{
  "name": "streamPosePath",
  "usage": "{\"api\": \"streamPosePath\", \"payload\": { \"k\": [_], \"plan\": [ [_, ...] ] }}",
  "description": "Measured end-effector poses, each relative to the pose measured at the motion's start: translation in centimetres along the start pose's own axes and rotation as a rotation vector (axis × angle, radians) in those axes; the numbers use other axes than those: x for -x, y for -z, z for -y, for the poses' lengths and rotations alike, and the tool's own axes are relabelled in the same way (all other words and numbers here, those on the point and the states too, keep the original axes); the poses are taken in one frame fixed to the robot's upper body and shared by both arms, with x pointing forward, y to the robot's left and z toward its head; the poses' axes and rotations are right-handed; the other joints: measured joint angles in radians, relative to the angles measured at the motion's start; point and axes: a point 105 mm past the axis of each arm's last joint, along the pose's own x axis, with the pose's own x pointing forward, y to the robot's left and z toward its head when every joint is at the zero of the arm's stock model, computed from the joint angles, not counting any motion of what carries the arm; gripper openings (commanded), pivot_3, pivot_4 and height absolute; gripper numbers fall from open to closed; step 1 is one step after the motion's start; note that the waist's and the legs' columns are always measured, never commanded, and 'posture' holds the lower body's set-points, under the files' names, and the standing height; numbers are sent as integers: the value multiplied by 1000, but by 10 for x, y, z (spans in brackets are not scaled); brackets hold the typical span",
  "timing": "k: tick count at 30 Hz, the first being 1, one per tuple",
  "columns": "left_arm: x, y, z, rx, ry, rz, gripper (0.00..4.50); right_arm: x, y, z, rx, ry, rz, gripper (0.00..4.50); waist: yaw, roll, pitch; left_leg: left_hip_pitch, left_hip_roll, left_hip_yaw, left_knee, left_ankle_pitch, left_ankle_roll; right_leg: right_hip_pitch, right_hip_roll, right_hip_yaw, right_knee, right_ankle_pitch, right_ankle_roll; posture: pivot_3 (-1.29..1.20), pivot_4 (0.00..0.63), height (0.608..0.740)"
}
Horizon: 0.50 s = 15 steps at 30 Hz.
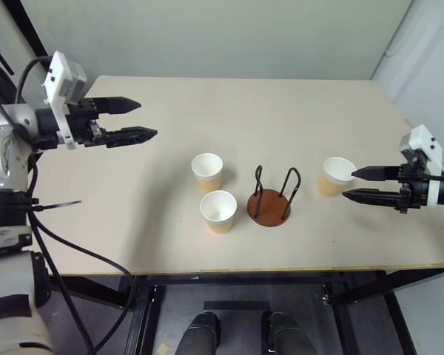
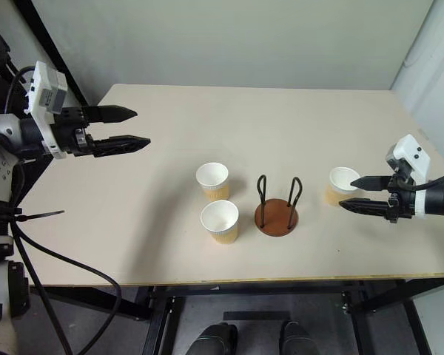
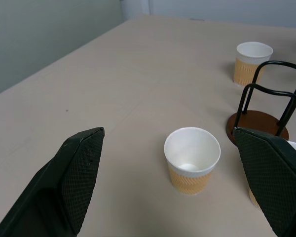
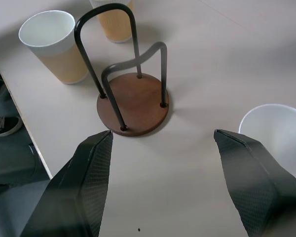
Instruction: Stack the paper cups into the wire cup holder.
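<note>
Three paper cups stand upright on the table. One cup (image 1: 206, 171) and a second cup (image 1: 218, 211) sit just left of the wire cup holder (image 1: 271, 201), which is empty. The third cup (image 1: 334, 176) stands to the holder's right. My right gripper (image 1: 353, 184) is open just right of that third cup, fingers pointing at it, nothing between them. My left gripper (image 1: 144, 119) hovers open and empty over the table's far left, well away from the cups. The left wrist view looks past its fingers (image 3: 74, 173) at a cup (image 3: 192, 160) and the holder (image 3: 266, 106).
The tan table (image 1: 281, 111) ends at a front edge (image 1: 281, 270) close below the cups. A pale wall runs behind the table, and black cables hang at the left side.
</note>
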Motion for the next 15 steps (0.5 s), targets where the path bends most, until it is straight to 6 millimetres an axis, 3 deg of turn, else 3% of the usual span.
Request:
{"api": "streamPosePath", "payload": {
  "k": [10, 15],
  "plan": [
    [-7, 1, 0, 5, -6, 27, 4500, 1, -3, 1, 15, 10, 4, 3374, 0, 0, 0, 0, 0, 0, 1, 0, 0, 0, 0, 0, 1, 0, 0, 0, 150, 740],
    [-10, -17, 3, -36, 41, 56, 4500, -3, 7, -9, -14, -29, -31, 3374, 1, 0, 0, 0, 0, 0, 1, 0, 0, 0, 0, 0, 0, 0, 0, 0, 150, 740]
  ]
}}
